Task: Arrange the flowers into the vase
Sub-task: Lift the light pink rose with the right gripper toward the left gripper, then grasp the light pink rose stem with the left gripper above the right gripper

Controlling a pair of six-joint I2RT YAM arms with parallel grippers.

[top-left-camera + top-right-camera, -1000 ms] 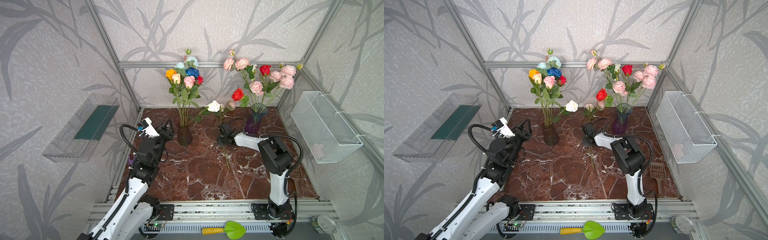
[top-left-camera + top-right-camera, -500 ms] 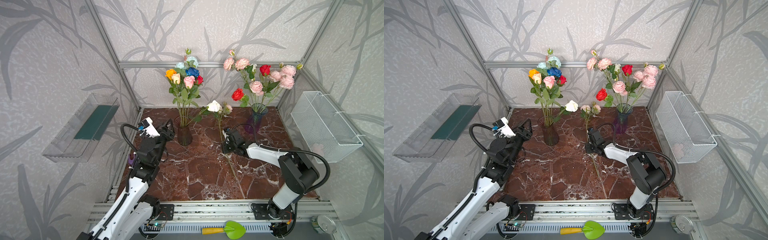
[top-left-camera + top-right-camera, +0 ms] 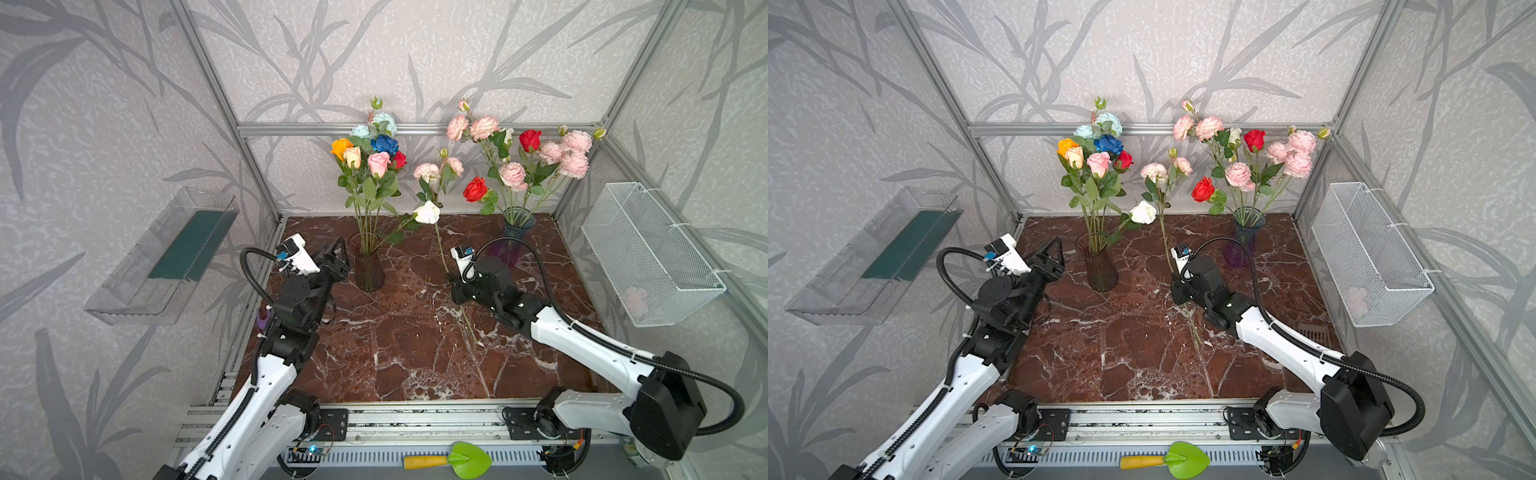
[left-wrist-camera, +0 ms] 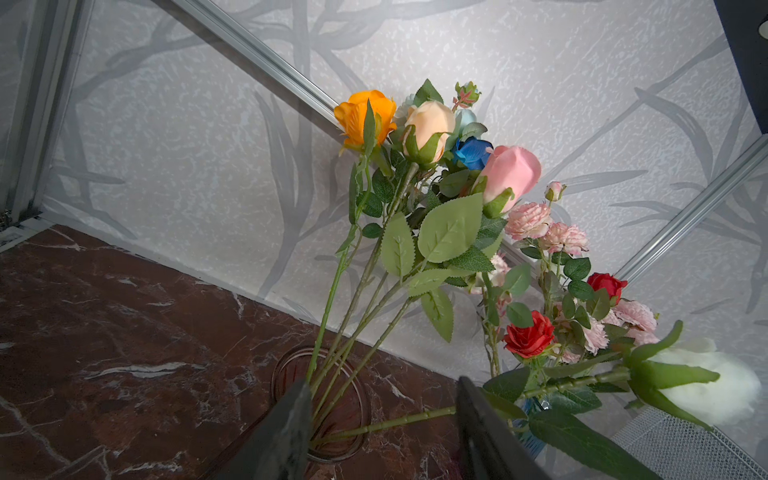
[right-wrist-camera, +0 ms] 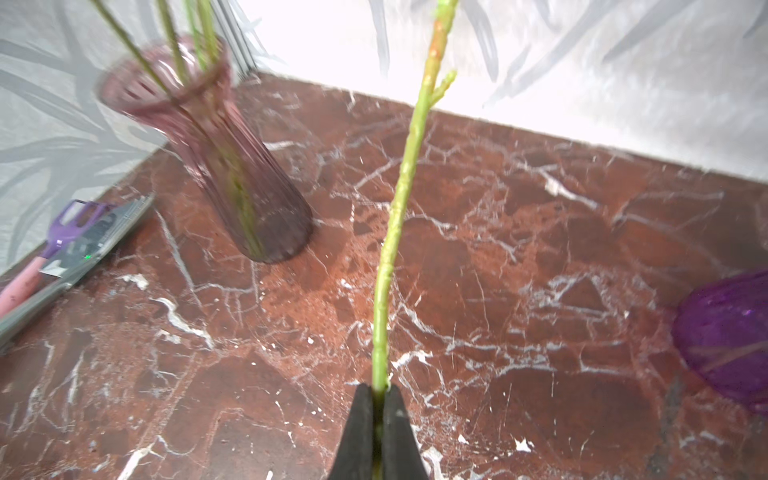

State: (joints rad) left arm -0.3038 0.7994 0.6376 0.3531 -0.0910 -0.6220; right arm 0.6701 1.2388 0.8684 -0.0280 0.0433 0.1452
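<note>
On the red-brown marble tabletop (image 3: pixel 395 353), a ribbed smoky-pink glass vase (image 3: pixel 368 270) stands at 11 o'clock. It holds a bunch of orange, cream, pink, blue, pale-blue and red roses (image 3: pixel 376 162), and a white rose (image 3: pixel 427 212) leans out of it toward 3 o'clock. A purple glass vase (image 3: pixel 513 237) at 1 o'clock holds frilly pink blooms (image 3: pixel 513 174) and two red roses.

A white wire basket (image 3: pixel 648 257) on the wall at 3 o'clock holds something pale pink, too faint to name. A clear plastic tray (image 3: pixel 137 291) on the wall at 9 o'clock holds a dark green slab.

Between the vases, the right gripper (image 5: pixel 376 395) is clenched on the green stem of a frilly pink flower spray (image 3: pixel 428 171). Its blooms point to 12 and its lower end trails toward 5.

The left gripper (image 4: pixel 382 384) hangs just beside the smoky-pink vase at its 9 o'clock, jaws apart and holding nothing.
</note>
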